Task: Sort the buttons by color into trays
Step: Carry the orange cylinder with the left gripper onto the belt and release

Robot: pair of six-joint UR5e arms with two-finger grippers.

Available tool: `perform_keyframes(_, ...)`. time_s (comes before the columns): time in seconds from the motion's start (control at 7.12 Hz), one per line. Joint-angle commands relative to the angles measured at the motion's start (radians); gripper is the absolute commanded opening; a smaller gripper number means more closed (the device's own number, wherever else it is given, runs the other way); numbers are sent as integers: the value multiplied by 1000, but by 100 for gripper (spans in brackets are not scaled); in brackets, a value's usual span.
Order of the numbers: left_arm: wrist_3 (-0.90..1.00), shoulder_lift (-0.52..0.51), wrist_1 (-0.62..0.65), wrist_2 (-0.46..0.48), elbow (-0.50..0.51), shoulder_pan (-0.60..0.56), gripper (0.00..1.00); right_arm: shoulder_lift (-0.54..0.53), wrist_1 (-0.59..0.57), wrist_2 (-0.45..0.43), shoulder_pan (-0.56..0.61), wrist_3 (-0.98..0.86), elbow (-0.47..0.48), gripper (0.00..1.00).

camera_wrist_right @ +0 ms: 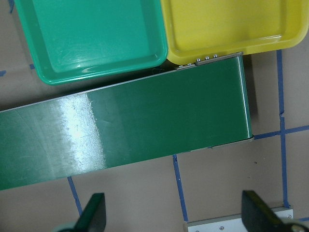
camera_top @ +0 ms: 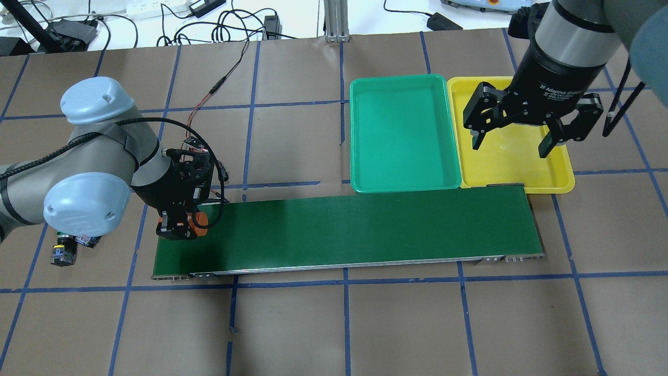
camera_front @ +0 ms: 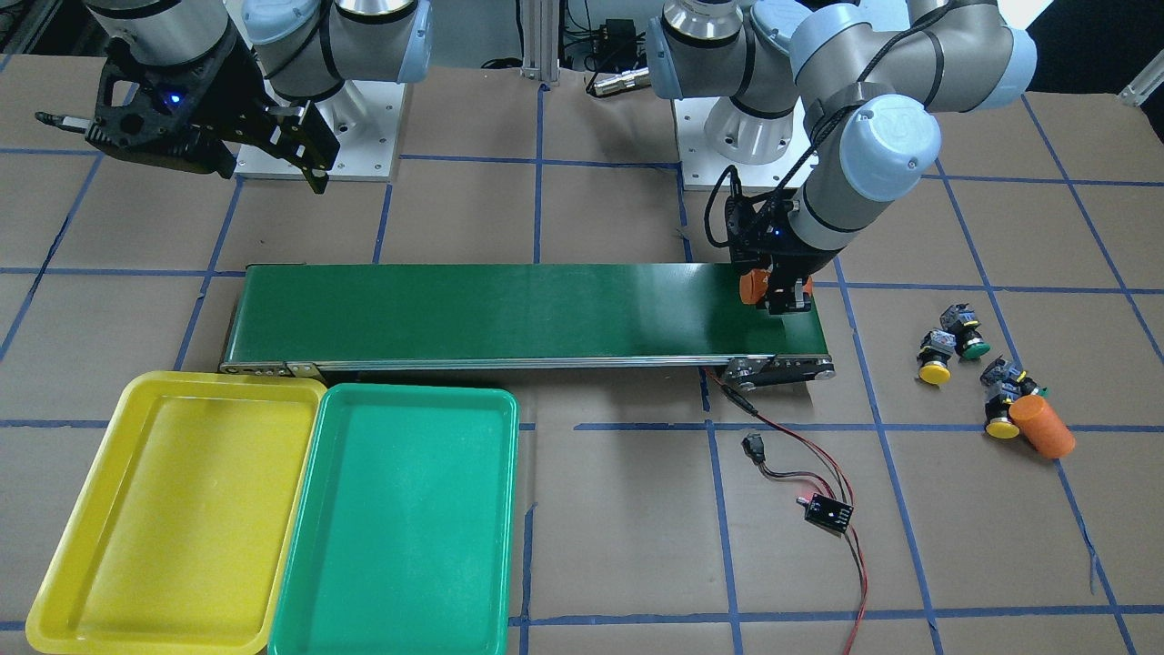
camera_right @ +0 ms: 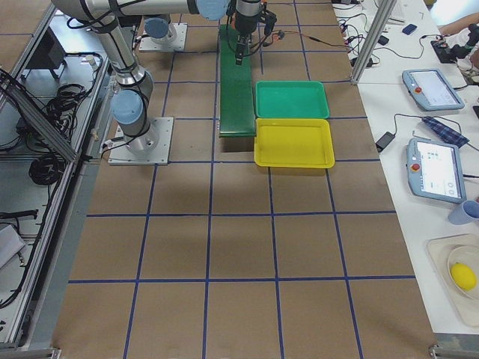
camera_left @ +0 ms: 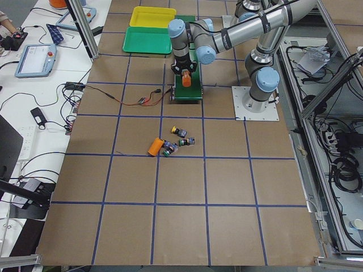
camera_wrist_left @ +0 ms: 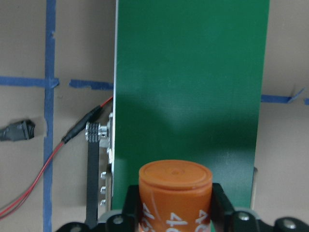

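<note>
Four buttons lie on the brown table beyond the belt's end: a yellow one (camera_front: 934,361), a green one (camera_front: 969,333), another yellow one (camera_front: 1002,417) and one (camera_front: 1004,374) whose cap is mostly hidden. My left gripper (camera_front: 780,296) is shut on an orange cylinder (camera_wrist_left: 175,191), held on its side just over the conveyor belt's end (camera_top: 177,256). My right gripper (camera_top: 509,142) is open and empty, hovering high over the belt's end by the yellow tray (camera_top: 514,175). The green tray (camera_top: 402,136) lies beside it. Both trays hold nothing.
The long dark-green conveyor belt (camera_front: 509,309) runs from the left gripper to the trays. A second orange cylinder (camera_front: 1043,426) lies beside the buttons. A small controller board (camera_front: 827,512) with red and black wires sits near the belt's end.
</note>
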Motion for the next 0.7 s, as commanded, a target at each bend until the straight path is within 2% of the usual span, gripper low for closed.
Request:
perform_keyframes(0.0,-10,40,11,4,-65,-3,0,1,0,-1,0,0,0,100)
perform_keyframes(0.14,-10,39,55,4,-76,-2,33,0,0,-1,1,2,0,100)
perform_keyframes(0.28,-7,38,73,-2,-74,10,91,0,-2,2,1,2,0,100)
perform_keyframes(0.42,-10,31,78,-2,-73,26,100,1,-2,1,1,2,0,100)
perform_keyframes(0.56,-15,34,113,4,-65,67,100,1,-2,2,1,2,0,100)
